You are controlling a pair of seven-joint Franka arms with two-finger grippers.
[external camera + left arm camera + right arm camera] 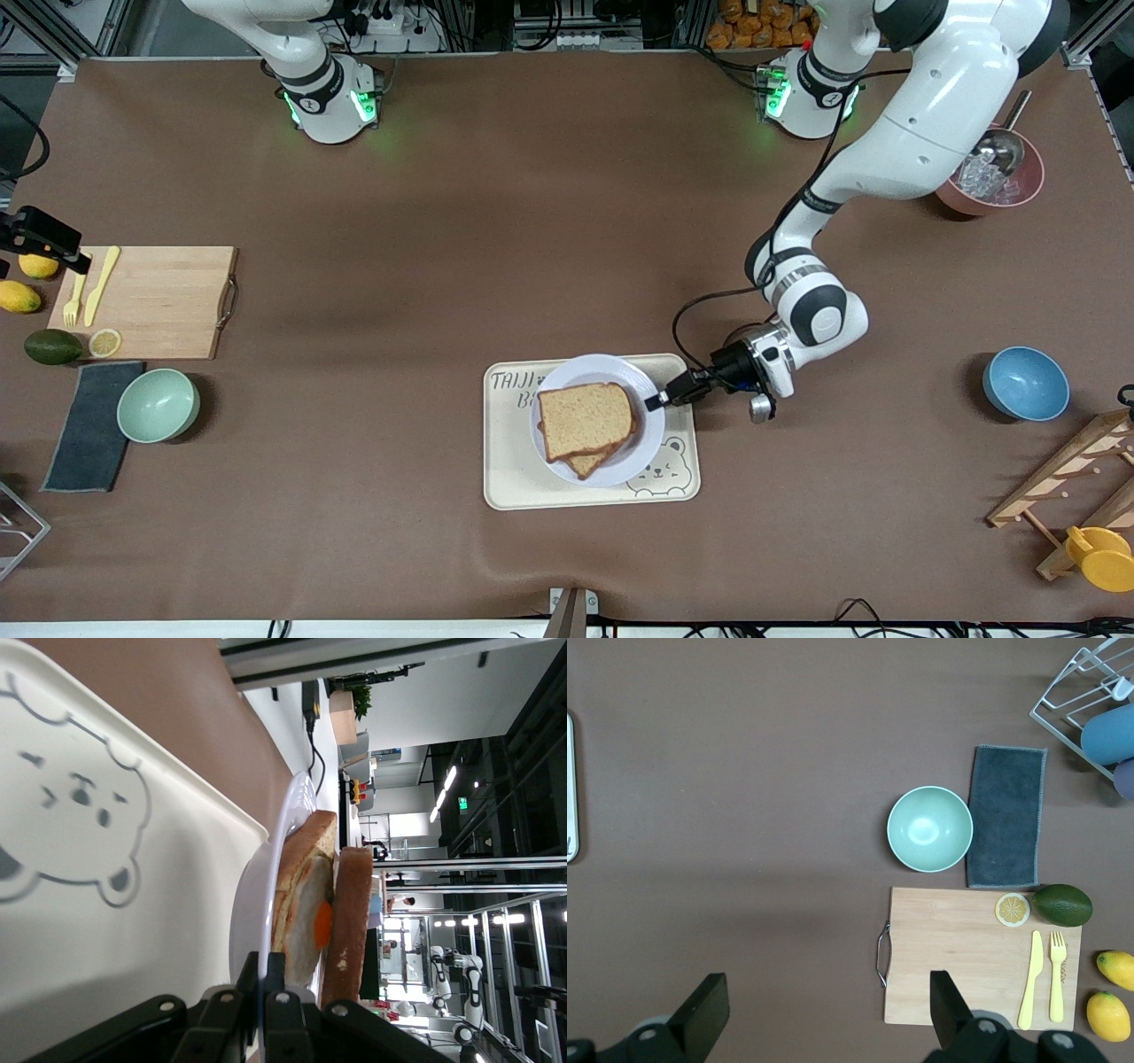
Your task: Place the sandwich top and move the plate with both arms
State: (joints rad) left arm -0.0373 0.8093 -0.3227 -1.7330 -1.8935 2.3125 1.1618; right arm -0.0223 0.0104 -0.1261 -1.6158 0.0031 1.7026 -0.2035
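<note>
Left tool (657, 401) clamped on plate (567, 370) rim.

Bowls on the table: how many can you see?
3. A mint-green bowl sits beside the grey cloth at the right arm's end. A blue bowl and a pink bowl of ice are at the left arm's end. Others may lie out of view.
</note>
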